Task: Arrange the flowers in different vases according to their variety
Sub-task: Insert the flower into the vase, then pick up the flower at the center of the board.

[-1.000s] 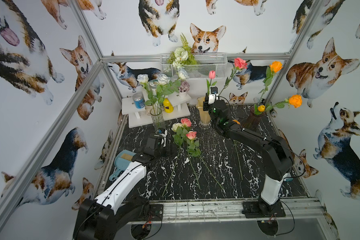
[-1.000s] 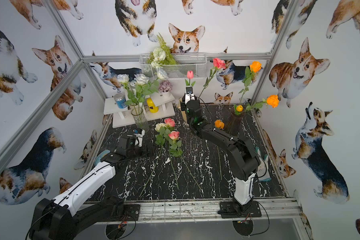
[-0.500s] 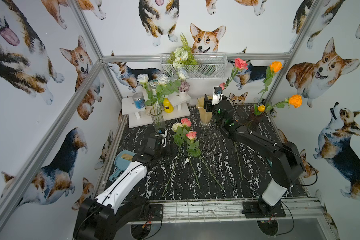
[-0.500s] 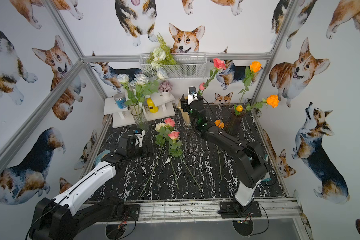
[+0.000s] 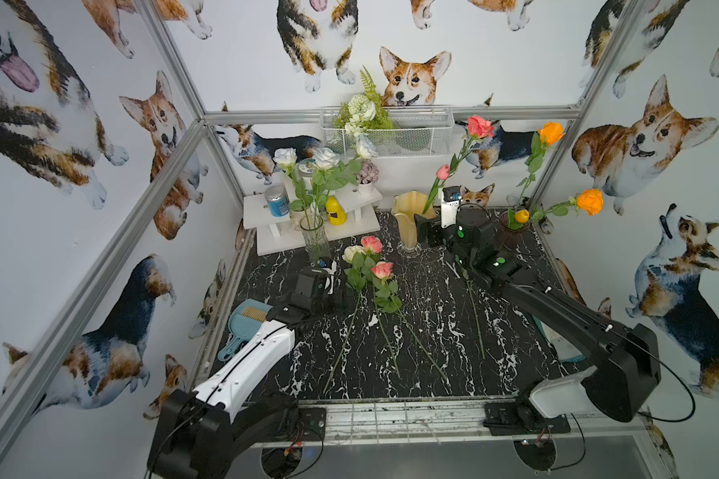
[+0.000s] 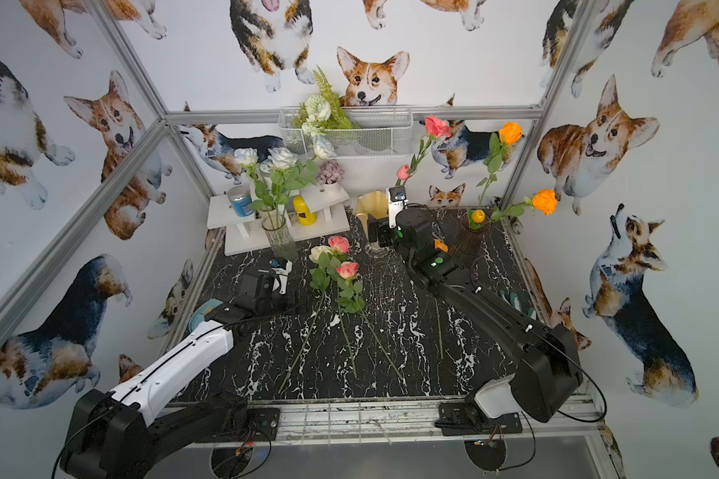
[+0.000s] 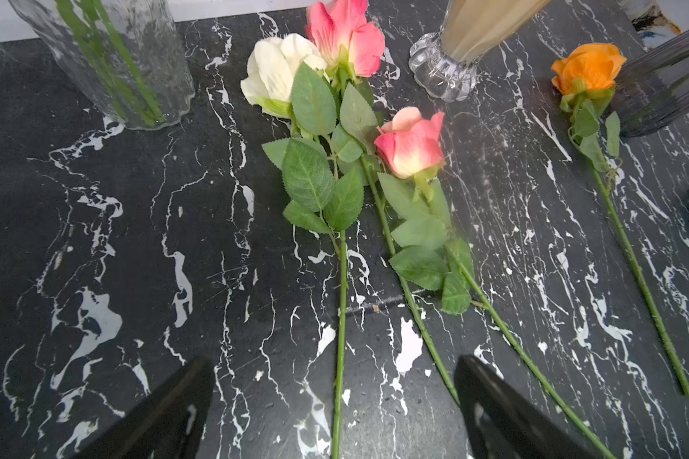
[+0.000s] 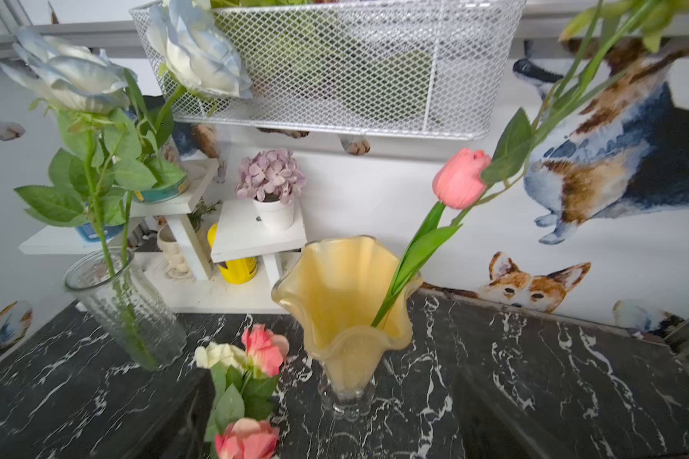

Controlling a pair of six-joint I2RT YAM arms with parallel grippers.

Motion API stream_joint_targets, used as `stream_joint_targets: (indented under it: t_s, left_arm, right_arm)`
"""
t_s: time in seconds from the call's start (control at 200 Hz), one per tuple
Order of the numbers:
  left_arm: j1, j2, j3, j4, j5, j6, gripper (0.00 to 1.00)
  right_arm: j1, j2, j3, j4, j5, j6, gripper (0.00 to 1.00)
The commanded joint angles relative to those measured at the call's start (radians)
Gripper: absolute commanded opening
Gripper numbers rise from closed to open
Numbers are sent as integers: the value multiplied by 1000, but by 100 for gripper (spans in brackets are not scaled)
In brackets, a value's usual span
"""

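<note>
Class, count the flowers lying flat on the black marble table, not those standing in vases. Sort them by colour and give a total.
cream rose: 1
pink roses: 2
orange rose: 1
Total: 4

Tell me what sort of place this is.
Probably a robot test booth, not a home: aluminium frame, corgi-print walls, and left arm and right arm mounted at a marble-look table.
</note>
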Motion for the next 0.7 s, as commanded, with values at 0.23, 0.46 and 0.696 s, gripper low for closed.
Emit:
stream_joint_targets:
  t_s: [0.23, 0.46, 0.696]
  left_arm:
    - [-2, 2, 14, -2, 15, 8, 100]
    - [-2, 5, 15, -2, 22, 9, 100]
    - [-5, 8, 17, -6, 26, 9, 100]
  right_arm:
    - [-96, -137, -77, -446, -215, 102, 97]
    - [-178, -198, -213, -553, -267, 102, 96]
    - [-298, -159, -292, -586, -336, 95, 95]
